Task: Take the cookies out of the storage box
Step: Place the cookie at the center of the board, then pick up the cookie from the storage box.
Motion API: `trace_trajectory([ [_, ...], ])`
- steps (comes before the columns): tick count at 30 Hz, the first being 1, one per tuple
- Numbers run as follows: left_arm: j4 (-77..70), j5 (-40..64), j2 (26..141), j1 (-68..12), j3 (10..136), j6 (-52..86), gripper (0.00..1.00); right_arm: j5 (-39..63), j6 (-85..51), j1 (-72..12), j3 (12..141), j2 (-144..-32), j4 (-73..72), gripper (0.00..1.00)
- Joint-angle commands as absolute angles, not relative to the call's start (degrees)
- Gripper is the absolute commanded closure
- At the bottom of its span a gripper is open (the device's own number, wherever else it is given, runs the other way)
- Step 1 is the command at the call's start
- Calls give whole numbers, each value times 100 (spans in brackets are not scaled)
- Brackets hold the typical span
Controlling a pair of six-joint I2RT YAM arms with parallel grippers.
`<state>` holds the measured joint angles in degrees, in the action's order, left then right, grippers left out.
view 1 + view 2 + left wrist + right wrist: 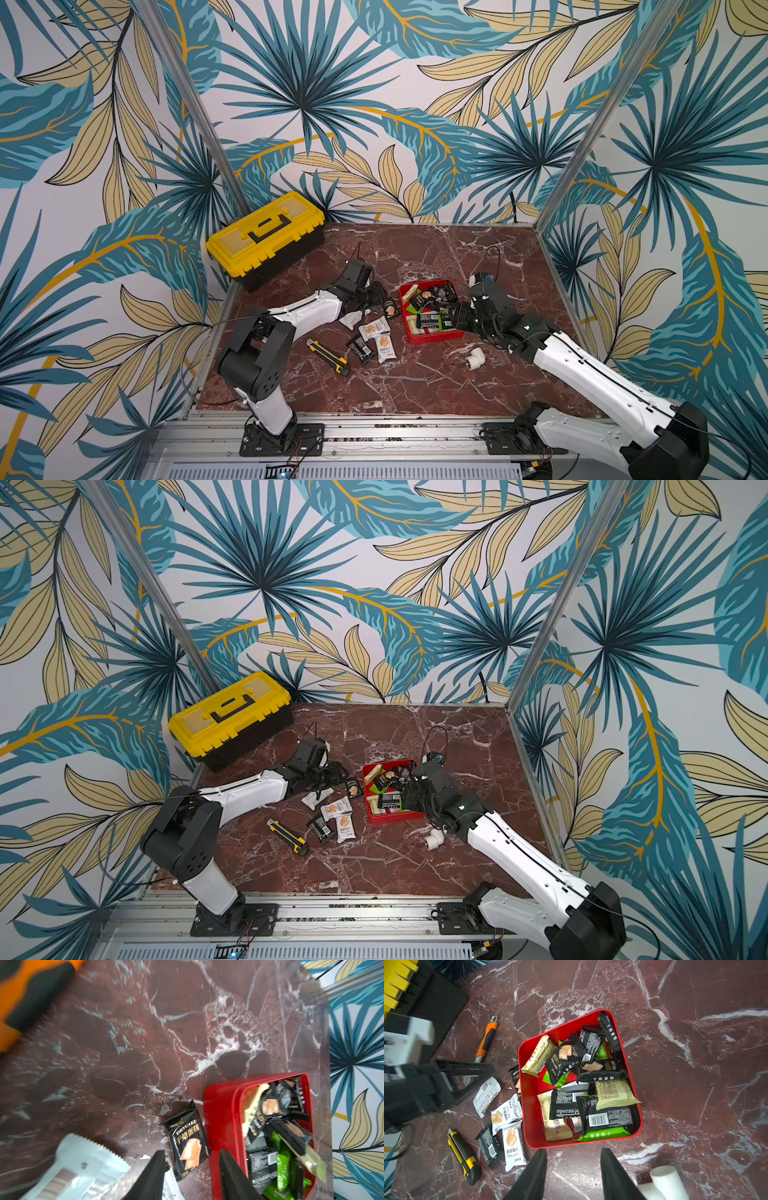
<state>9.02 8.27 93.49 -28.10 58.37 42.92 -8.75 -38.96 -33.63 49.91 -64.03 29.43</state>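
Just beyond the right claw [573, 1150], spread empty, sits the storage box [529, 1126] of cookies [564, 1103].

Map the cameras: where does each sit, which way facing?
Both top views: high behind the robot, facing down across the table; left arm, right arm show.
Left wrist: on left arm, looking down at box rim and black cookie; left gripper shows.
Right wrist: on right arm, looking down into box; right gripper, left arm show.
Shared: box in all.
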Motion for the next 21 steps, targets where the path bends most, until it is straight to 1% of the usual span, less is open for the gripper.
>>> trace_trajectory([
  [1, 950, 258, 8688, -2903, 5619, 4377, 54, -532, -3960, -3347, 5167, -6780, 2594, 52],
  [6, 522, -106, 7886, -3148, 4858, 5000, 56, -301, -4643, -3340, 5559, -7604, 2251, 52],
  [12, 229, -531, 7058, -3235, 3959, 5704, 56, -391, -5707, -3342, 6173, -8607, 2263, 52],
  [21, 513, -952, 6357, -3234, 3455, 5889, 56, -430, -6591, -3348, 7123, -9800, 2435, 51],
])
